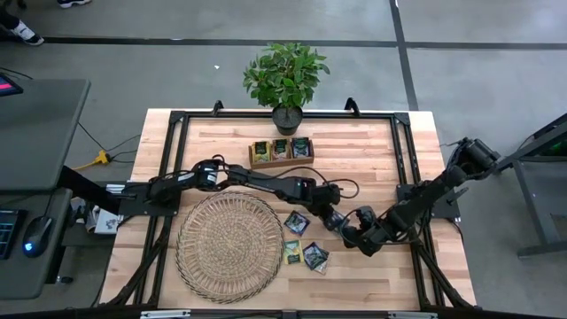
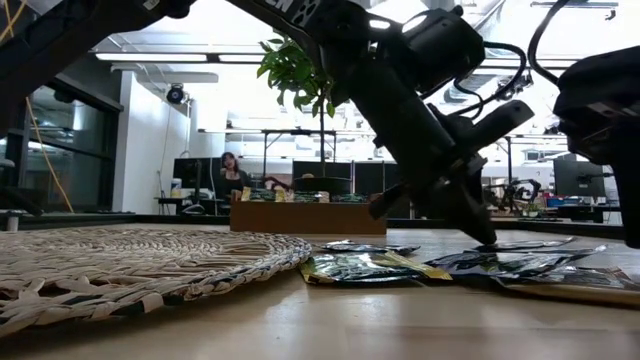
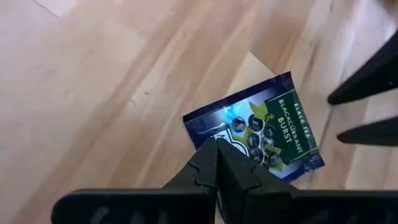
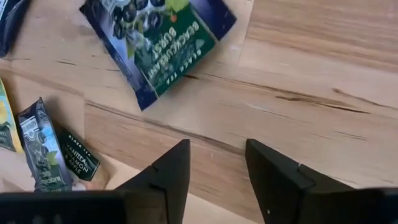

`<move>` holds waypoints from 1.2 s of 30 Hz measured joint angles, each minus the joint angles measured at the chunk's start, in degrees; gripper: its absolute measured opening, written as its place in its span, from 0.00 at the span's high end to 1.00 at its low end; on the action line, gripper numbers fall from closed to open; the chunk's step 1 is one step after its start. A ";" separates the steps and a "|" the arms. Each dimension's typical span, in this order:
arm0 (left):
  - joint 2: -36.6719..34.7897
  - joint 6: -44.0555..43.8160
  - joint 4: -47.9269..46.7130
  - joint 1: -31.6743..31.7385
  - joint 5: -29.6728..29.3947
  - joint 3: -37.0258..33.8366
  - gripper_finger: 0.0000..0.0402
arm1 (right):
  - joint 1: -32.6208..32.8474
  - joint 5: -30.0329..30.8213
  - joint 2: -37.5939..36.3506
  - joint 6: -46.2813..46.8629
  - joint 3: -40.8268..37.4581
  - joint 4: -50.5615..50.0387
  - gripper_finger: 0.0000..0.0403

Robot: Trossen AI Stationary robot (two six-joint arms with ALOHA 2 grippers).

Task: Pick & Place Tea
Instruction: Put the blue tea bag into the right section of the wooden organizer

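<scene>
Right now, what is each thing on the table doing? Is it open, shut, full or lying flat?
left gripper: shut, its tip over the blackcurrant sachet, holding nothing I can see.
right gripper: open, empty, above bare wood.
blackcurrant sachet: sealed, lying flat on the table.
loose tea sachets: lying flat beside the wicker mat.
wicker mat: flat, nothing on it.
wooden tray: all three compartments hold sachets.
potted plant: upright at the far edge.

Bare bench (image 1: 372, 151) is left open behind; the front middle is crowded by both arms, sachets (image 1: 304, 252) and the wicker mat (image 1: 229, 245).
</scene>
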 joint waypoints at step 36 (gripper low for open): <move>0.00 0.10 -2.14 0.56 -1.40 0.00 1.00 | -8.45 14.32 0.17 -12.07 -0.03 0.48 0.57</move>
